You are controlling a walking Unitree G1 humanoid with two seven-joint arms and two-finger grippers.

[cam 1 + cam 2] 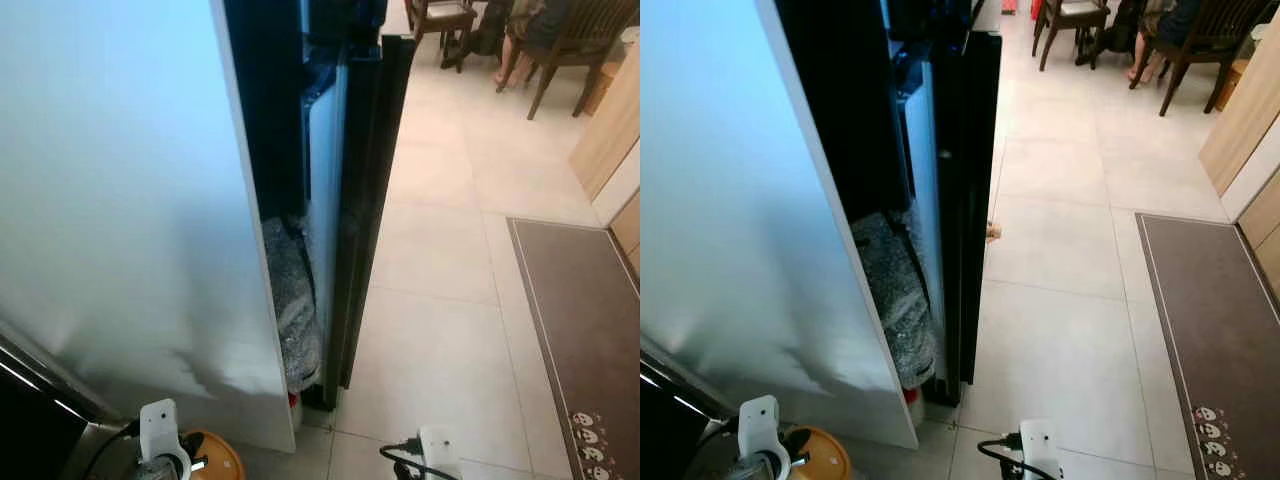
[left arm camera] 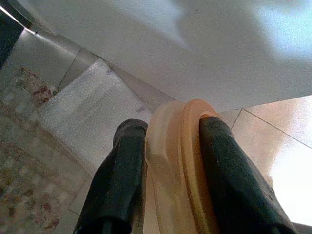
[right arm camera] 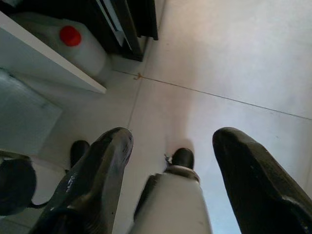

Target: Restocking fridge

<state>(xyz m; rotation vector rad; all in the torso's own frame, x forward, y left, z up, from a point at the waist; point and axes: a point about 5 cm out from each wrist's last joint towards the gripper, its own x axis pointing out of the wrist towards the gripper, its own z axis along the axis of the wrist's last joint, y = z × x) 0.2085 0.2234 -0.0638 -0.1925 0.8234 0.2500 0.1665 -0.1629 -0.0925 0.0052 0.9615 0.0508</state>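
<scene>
Left gripper (image 2: 165, 161) closed on an orange lidded tub (image 2: 178, 165), carried low beside the fridge (image 1: 130, 200); nothing stocked yet.
Tub: translucent ribbed plastic, pinched between both black fingers. Ahead and right of it, the glossy black door (image 1: 365, 200) stands slightly ajar. Right gripper (image 3: 170, 165) hangs spread and empty over pale smooth tiles (image 1: 440, 300).

Pale tiled floor (image 1: 440, 300), brown mat (image 1: 590, 330), wooden chairs (image 1: 570, 40) at back.

Obstacles: white panel (image 1: 120, 200) at left; narrow gap beside black fridge door (image 1: 365, 200) stuffed with bubble wrap (image 1: 290, 310). Free room: tiled floor (image 1: 440, 300) at right.
</scene>
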